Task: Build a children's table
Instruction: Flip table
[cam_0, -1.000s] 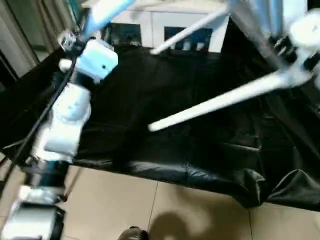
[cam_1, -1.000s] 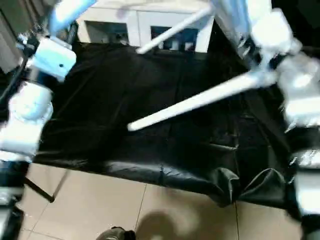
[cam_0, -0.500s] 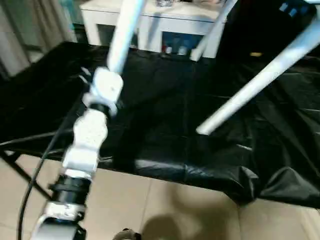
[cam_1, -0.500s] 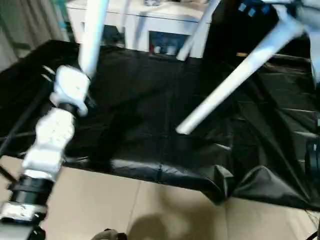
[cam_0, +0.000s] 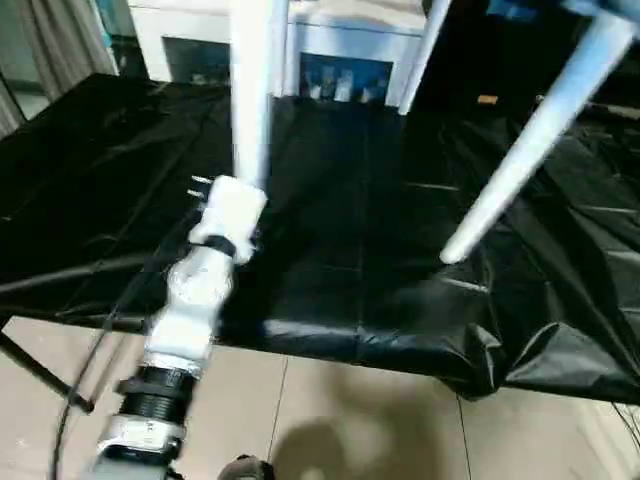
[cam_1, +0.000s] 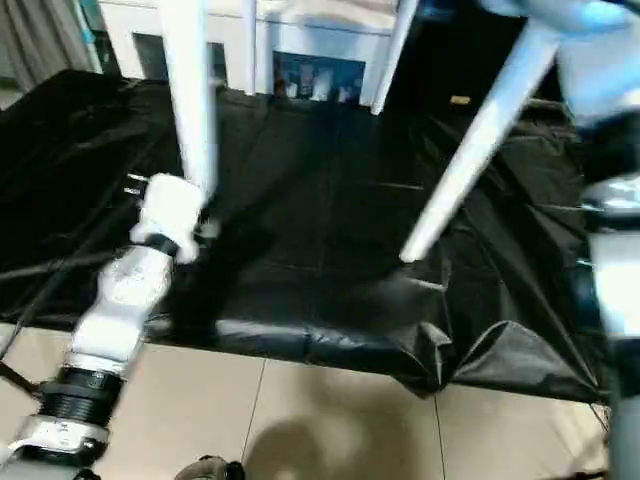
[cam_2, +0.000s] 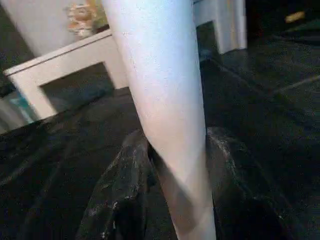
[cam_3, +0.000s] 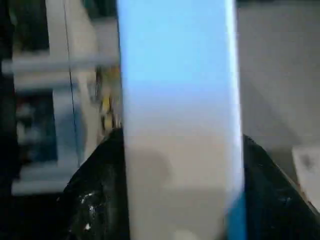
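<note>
Four white legs (cam_0: 530, 140) hang above the black-draped desk (cam_0: 330, 230). Left gripper (cam_2: 175, 165) fingers clamp one upright leg (cam_2: 165, 85); right gripper (cam_3: 175, 175) fingers clamp a white table part (cam_3: 177, 110).

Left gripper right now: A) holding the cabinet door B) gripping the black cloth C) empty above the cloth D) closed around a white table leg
D: in the left wrist view the white leg runs between the two black fingers, which press on both its sides; the head view shows the left gripper at that leg's lower part, above the black cloth.
</note>
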